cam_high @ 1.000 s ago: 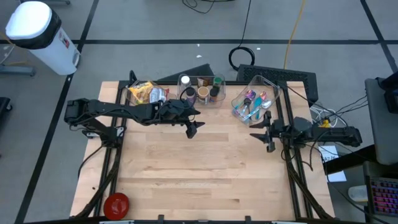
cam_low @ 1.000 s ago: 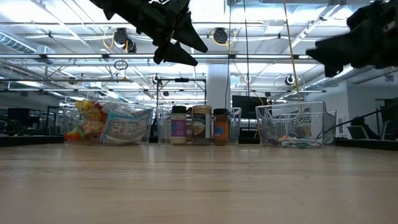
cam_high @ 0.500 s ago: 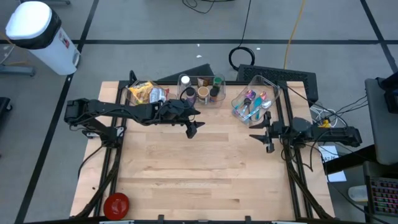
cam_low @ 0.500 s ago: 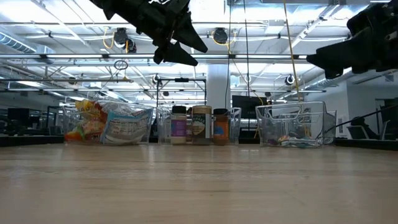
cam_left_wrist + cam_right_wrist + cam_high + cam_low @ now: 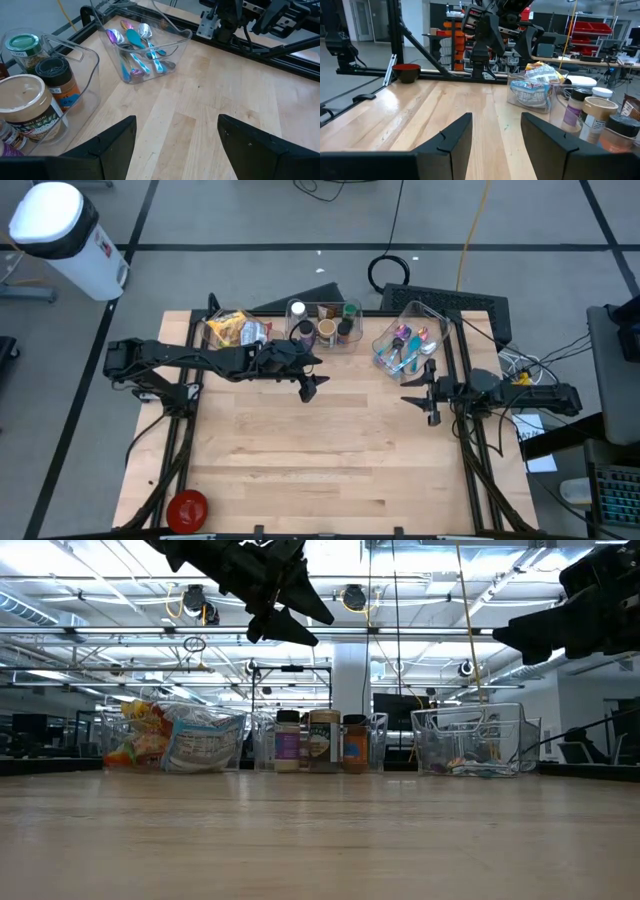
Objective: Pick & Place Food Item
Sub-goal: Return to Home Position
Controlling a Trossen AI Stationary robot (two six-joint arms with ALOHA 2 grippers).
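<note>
Wooden tabletop [image 5: 320, 450] fills the centre of the high view. The spoons [image 5: 405, 348] lie in the right transparent bin [image 5: 436, 320], upper right of centre. Both jaws are spread and hold nothing. The left gripper [image 5: 309, 390] hangs just below the spice jars [image 5: 322, 325], and the right gripper [image 5: 433, 410] is near the bin's lower corner. A low or wide swing homeward could clip either container.

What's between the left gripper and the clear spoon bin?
Only bare wooden tabletop, per the high view, separates the left gripper from the clear plastic spoon bin.
</note>
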